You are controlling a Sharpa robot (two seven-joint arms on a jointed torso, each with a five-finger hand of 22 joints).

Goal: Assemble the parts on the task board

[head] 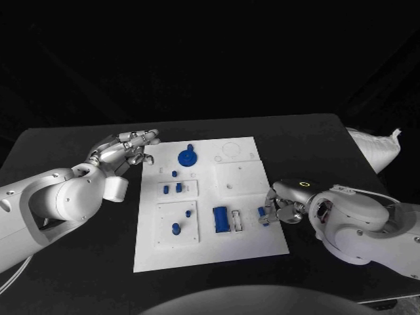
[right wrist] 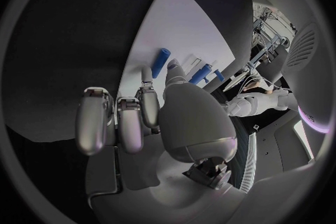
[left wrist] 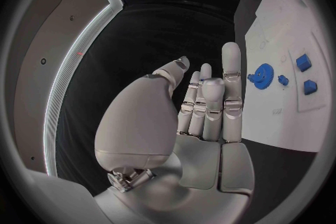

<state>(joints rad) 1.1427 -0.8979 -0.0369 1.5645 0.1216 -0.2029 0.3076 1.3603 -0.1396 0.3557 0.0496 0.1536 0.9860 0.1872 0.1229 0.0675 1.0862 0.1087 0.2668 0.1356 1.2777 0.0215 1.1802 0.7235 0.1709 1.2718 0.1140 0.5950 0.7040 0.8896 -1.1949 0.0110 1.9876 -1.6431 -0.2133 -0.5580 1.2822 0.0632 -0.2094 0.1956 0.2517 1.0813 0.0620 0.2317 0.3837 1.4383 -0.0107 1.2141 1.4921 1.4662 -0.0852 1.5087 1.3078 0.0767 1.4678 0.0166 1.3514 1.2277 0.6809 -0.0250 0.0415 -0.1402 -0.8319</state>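
Observation:
The white task board [head: 252, 246] lies in the middle of the black table. A blue gear [head: 188, 157] sits at its far end, small blue pieces [head: 171, 188] stand left of centre, and a blue block [head: 220, 219] lies nearer me. My right hand [head: 284, 203] is at the board's right edge and pinches a small blue peg [head: 264, 213] between thumb and a finger; the peg [right wrist: 161, 63] shows past the fingertips [right wrist: 145, 75] over the board [right wrist: 168, 17]. My left hand [head: 125, 151] hovers by the board's far left corner, fingers stretched out and holding nothing. The gear [left wrist: 263, 74] shows beyond that hand [left wrist: 203, 106].
A white crumpled bag [head: 376, 147] lies at the table's far right edge. A pale rectangular slot [head: 237, 220] sits beside the blue block. Bare black table surrounds the board on the left and near sides.

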